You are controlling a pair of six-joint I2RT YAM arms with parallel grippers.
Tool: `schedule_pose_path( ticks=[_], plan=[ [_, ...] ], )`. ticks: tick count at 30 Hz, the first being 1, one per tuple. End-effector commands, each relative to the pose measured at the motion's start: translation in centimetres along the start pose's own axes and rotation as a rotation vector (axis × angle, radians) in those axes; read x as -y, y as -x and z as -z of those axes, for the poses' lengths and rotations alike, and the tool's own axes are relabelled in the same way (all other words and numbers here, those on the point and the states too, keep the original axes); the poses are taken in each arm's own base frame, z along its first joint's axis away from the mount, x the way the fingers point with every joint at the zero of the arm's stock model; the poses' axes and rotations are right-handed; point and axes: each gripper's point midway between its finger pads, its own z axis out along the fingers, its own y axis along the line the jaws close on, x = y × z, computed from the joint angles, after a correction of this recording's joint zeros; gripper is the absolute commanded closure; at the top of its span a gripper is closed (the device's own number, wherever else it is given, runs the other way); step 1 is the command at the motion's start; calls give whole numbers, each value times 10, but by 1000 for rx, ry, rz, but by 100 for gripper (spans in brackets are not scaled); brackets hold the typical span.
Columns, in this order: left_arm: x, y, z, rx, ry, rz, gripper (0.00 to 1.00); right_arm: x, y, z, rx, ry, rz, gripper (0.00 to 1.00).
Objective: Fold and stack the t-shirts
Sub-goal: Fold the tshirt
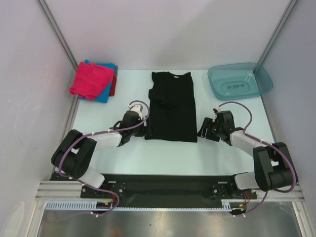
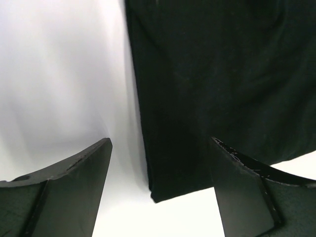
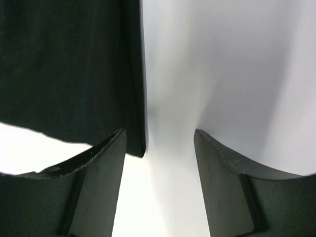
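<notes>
The black shirt (image 1: 173,106) lies folded lengthwise. At its near corners, my left gripper (image 2: 160,143) and right gripper (image 3: 160,132) are both released. I'd pinch both corners evenly, then lift together.

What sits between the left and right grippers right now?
The lower end of the long black cloth t-shirt, lying flat on the pale table, sits between the left gripper and the right gripper. The top external view shows it.
</notes>
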Motion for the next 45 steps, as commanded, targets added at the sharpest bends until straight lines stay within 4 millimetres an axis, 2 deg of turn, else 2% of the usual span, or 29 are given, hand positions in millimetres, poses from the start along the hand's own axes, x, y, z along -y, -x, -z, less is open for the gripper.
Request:
schedule_pose_path(
  ticks=[1,4,9,16,22,29,35,36,38,41,42,43,45],
  plan=[
    [1,-14,-4,-39,-40,21,16,-3,0,-3,11,38,-9,37],
    [3,-17,-2,-41,-80,55,15,-1,-10,-2,-6,42,-21,37],
    [5,-25,0,-57,-149,86,14,2,-14,2,-5,60,-60,35],
    [18,-42,3,-100,-259,151,17,-19,-19,-2,-31,170,-125,34],
    [27,-54,3,-127,-332,196,21,-28,-32,-12,-60,185,-135,34],
    [19,-74,11,-149,-319,230,23,-32,-47,-21,-82,176,-173,34],
    [9,-90,20,-165,-281,244,27,-25,-56,-22,-90,127,-195,39],
    [8,-89,21,-160,-277,246,29,-25,-58,-22,-93,126,-191,40],
    [7,-93,22,-168,-273,250,33,-24,-61,-23,-101,120,-195,49],
    [5,-98,24,-177,-272,253,55,-26,-64,-24,-105,121,-202,67],
    [6,-99,24,-179,-278,250,87,-26,-67,-24,-104,123,-210,73],
    [6,-102,25,-191,-281,244,100,-28,-68,-23,-106,133,-215,84],
    [5,-105,26,-197,-279,245,100,-32,-70,-20,-108,148,-213,93]
  ],
)
